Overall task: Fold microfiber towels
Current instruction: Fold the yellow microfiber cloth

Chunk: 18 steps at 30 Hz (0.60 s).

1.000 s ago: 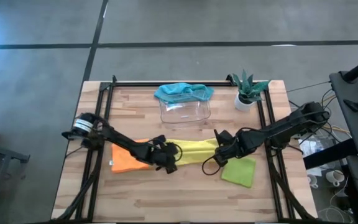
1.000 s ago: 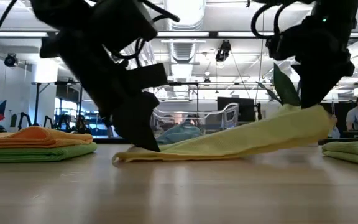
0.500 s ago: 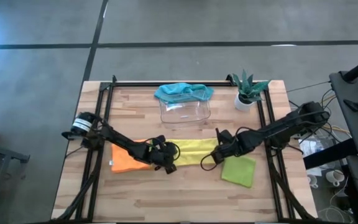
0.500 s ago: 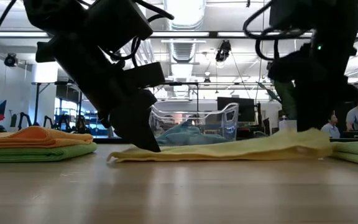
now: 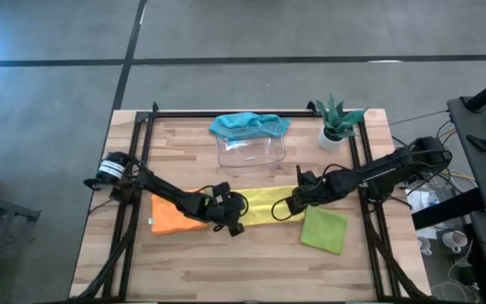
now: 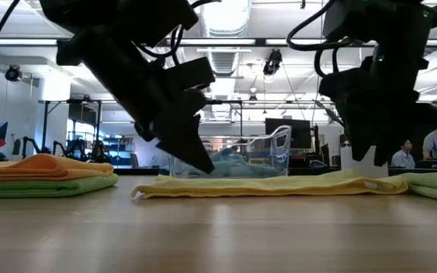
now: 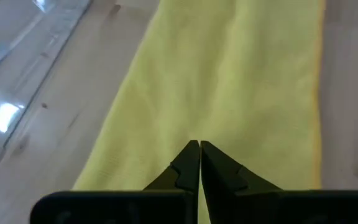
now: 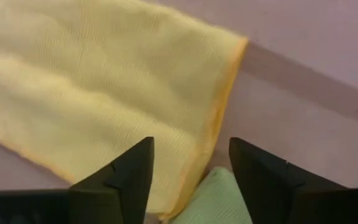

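— Towels on the table, how many?

— Five. One yellow towel (image 5: 264,203) lies flat, stretched between the two grippers. One orange towel (image 5: 169,216) sits stacked on a lime towel (image 6: 48,186) behind the left gripper (image 5: 233,221). A second lime towel (image 5: 324,229) lies just beside the right gripper (image 5: 287,209). One teal towel (image 5: 247,123) hangs over the tray (image 5: 251,152), beyond both.

— And the fingers?

— Left gripper's are pressed together above the yellow towel, pinching nothing. Right gripper's are spread over that towel's far end.
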{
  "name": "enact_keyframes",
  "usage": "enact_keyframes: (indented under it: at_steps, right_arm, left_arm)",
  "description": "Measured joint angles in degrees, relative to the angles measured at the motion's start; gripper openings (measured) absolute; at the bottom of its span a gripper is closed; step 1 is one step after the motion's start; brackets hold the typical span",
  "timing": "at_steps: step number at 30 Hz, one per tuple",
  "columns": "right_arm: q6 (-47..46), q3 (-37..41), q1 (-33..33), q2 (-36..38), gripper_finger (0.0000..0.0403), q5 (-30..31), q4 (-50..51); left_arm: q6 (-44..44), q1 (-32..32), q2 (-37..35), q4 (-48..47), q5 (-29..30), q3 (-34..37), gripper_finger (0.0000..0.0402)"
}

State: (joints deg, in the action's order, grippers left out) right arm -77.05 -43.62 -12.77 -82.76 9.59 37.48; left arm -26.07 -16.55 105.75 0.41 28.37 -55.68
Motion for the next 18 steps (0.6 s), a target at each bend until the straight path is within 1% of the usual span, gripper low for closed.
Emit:
enact_keyframes:
  at_steps: [5, 8, 10, 12, 14, 16, 18]
  right_arm:
    - [-0.43, 0.55, 0.28, -4.00, 0.0220, -0.77, -1.95]
    - [-1.05, 0.34, 0.72, -7.14, 0.0215, -1.44, -1.96]
    - [-1.20, 0.28, 0.72, -8.40, 0.0205, -1.89, -2.32]
    - [-1.24, 0.16, 0.74, -9.15, 0.0191, -2.44, -2.22]
    - [-0.84, -0.22, 0.72, -9.16, 0.0168, -2.52, -1.67]
    - [0.27, -0.63, 0.76, -8.47, 0.0136, -2.52, -1.25]
    - [1.65, -1.05, 1.05, -7.98, 0.0095, -2.31, -2.03]
  left_arm:
    - [0.56, 0.06, 0.00, 0.81, 0.29, 0.63, 0.0000]
    - [0.54, 0.00, 0.00, 0.67, 0.30, 0.86, 0.0005]
    - [0.96, 0.06, -0.04, 0.74, 0.56, 0.85, 0.0018]
    - [1.17, 0.06, -0.04, 0.93, 0.60, 0.85, 0.0039]
    - [1.17, 0.06, -0.04, 1.07, 0.62, 0.85, 0.0067]
    - [1.13, 0.06, -0.04, 1.11, 0.65, 0.85, 0.0097]
    - [1.10, 0.06, -0.04, 1.40, 0.71, 0.85, 0.0131]
